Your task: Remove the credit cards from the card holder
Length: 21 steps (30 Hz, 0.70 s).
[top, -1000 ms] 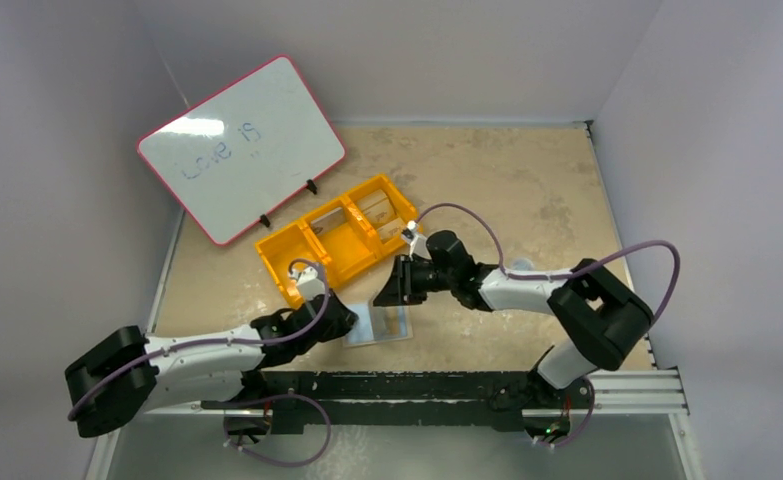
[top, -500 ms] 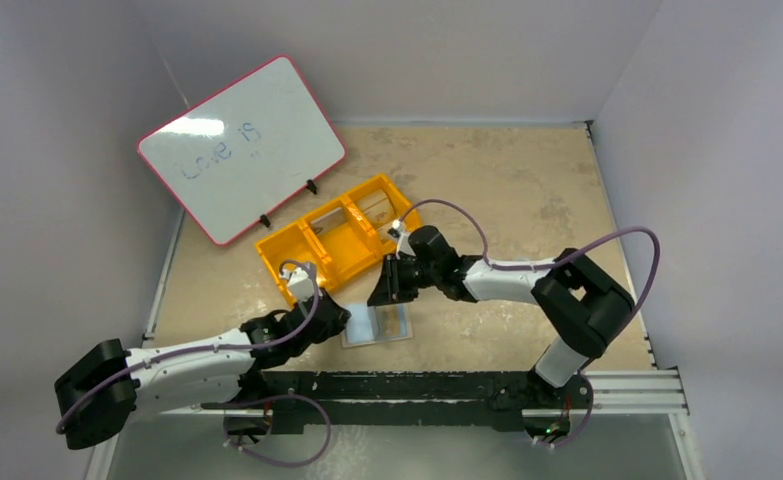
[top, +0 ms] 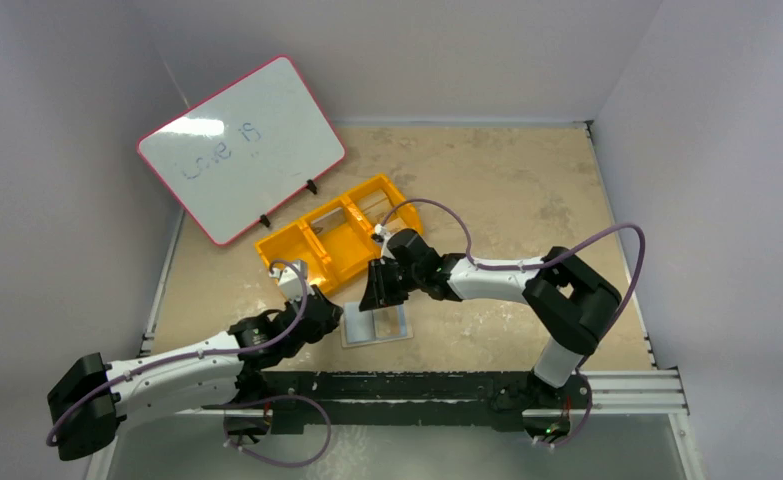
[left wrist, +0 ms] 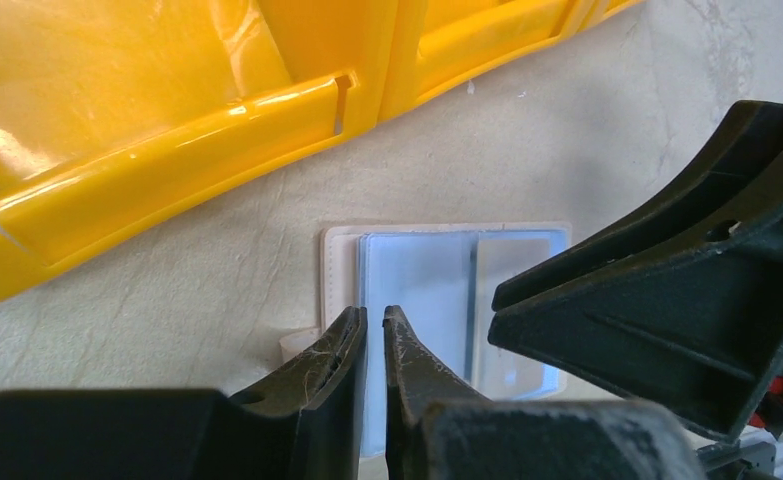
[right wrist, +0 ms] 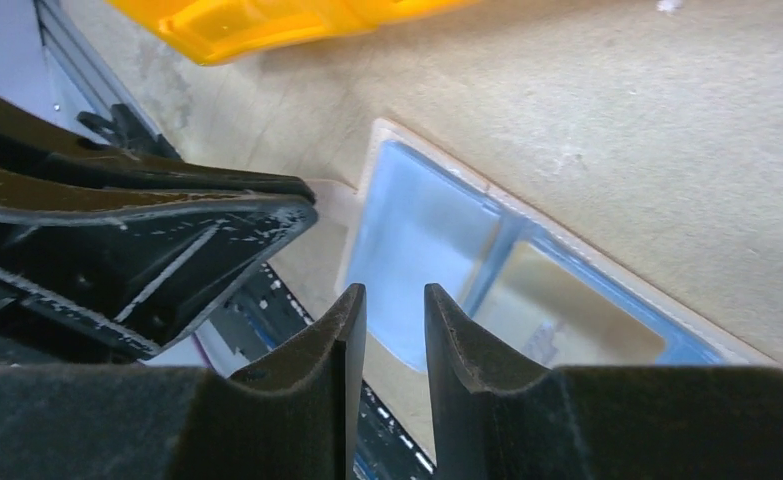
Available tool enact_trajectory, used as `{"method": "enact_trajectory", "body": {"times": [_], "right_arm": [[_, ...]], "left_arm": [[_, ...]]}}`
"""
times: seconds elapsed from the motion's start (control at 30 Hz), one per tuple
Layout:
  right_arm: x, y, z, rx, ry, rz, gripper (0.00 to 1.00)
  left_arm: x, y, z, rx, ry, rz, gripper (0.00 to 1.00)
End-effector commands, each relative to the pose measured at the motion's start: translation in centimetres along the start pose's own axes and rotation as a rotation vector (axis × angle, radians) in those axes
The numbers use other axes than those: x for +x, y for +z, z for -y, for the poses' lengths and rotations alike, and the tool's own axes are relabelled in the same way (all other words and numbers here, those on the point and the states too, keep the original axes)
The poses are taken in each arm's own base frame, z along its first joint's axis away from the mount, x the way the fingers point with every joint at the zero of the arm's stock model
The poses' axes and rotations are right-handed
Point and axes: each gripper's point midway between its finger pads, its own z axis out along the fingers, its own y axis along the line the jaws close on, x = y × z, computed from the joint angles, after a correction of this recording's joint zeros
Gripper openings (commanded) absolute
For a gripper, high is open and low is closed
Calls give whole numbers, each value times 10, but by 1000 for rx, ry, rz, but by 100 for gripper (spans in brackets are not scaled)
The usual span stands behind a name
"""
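The card holder lies open and flat on the table, two light-blue panels edged in tan. A tan credit card shows in its right panel. My left gripper hovers over the holder's left panel, with only a thin slit between its fingers and nothing in it. In the top view it sits at the holder's left edge. My right gripper hangs over the holder's far side, slightly open and empty, above the left blue panel.
A yellow three-compartment bin stands just behind the holder, close to both grippers. A pink-rimmed whiteboard leans at the back left. The two grippers are within a finger's length of each other. The black rail runs along the near edge.
The right gripper has moved left, nearer the holder's left panel. The left arm has drawn back to the left. The holder has not moved.
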Motion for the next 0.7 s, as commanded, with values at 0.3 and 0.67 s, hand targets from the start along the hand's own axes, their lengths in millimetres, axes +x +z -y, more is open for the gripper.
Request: {"method": "enact_trajectory", "body": {"times": [0.3, 0.67], "right_arm": [[-6, -23, -9, 92, -352, 162, 46], [-13, -36, -28, -38, -987, 435, 66]], "left_arm": [[-15, -4, 7, -18, 0, 46, 12], [-16, -3, 0, -30, -9, 64, 14]]}}
